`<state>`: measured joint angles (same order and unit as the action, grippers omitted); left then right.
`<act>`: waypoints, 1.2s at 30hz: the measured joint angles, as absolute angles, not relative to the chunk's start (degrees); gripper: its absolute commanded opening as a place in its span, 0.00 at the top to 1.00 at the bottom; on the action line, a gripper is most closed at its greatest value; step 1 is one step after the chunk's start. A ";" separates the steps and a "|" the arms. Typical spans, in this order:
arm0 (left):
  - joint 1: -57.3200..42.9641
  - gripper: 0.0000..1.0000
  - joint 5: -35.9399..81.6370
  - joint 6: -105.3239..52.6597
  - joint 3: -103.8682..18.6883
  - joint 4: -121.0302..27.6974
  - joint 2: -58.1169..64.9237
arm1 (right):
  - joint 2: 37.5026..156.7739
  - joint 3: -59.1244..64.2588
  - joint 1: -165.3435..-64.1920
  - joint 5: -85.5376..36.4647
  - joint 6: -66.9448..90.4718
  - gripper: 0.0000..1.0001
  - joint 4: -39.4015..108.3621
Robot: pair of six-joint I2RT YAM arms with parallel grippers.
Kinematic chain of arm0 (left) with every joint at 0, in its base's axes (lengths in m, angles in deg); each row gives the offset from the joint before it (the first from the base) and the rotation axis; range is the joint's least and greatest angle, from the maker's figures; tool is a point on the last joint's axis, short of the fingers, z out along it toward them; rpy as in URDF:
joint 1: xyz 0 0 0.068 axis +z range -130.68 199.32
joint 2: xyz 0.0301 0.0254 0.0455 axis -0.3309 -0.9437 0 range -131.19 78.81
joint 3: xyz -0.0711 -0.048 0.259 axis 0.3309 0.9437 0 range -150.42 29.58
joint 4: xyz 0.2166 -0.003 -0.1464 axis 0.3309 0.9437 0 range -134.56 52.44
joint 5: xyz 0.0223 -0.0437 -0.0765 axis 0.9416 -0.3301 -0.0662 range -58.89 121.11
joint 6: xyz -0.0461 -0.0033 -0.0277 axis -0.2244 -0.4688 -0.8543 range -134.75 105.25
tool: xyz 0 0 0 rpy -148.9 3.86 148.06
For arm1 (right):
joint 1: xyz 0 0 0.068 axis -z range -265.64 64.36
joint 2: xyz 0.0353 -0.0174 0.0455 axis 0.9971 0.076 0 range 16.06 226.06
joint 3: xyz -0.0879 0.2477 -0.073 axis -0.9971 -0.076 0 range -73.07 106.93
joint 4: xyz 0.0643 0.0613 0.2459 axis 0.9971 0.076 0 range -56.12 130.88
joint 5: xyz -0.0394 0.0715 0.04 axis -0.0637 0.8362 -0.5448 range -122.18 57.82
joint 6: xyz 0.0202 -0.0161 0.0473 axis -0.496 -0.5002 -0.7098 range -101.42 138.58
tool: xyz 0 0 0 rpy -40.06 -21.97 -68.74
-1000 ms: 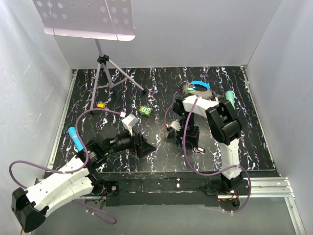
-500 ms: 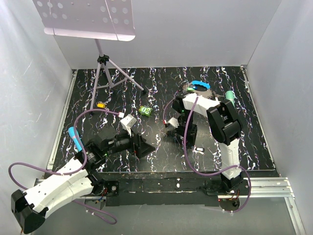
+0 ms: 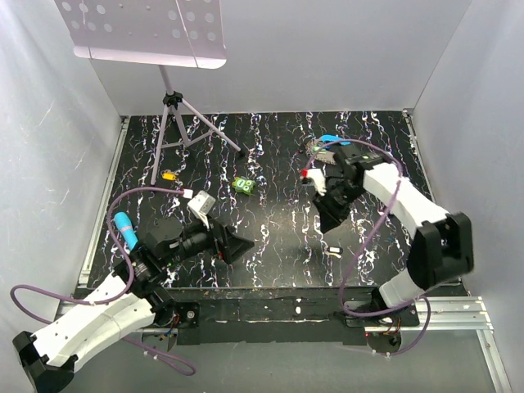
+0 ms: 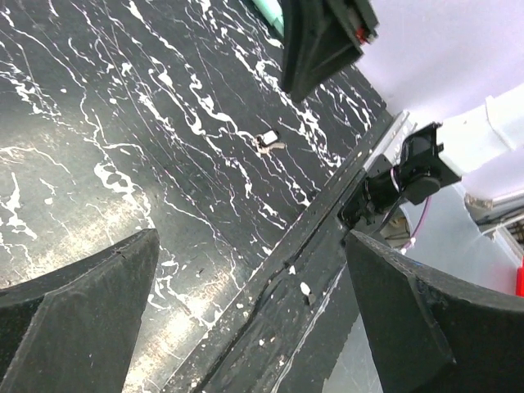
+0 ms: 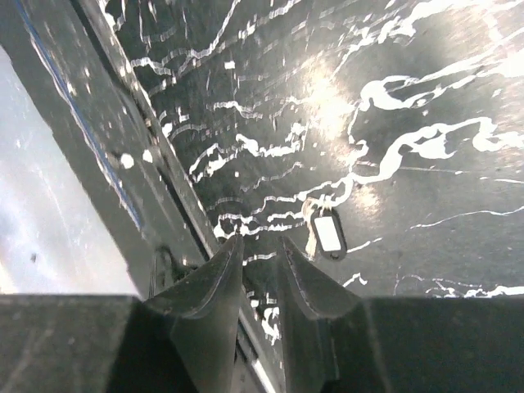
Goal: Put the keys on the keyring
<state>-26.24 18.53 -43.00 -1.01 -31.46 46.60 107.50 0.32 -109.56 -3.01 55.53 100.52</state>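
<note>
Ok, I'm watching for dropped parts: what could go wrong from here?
The key lies flat near the front edge of the table, in neither hand; a clumsy pinch by the right hand might flick it off. The keyring sits far back, partly hidden by the right arm, so the carry is long and could drop it.

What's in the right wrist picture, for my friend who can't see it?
A small tagged key lies on the black, white-streaked table, just beyond the right gripper. Its two dark fingers stand slightly apart, with nothing between them.
</note>
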 measured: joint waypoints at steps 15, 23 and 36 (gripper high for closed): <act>-23.14 0.02 24.91 -39.05 -9.62 -24.05 40.81 | 99.02 -5.69 -88.95 20.18 49.76 0.46 81.70; 0.34 0.02 13.64 -33.23 -14.52 -20.47 34.17 | 102.01 5.34 -86.07 13.78 39.81 0.45 69.41; 8.84 0.02 8.11 -23.88 -9.56 -18.63 43.26 | 114.80 16.86 -86.20 7.22 37.82 0.45 71.82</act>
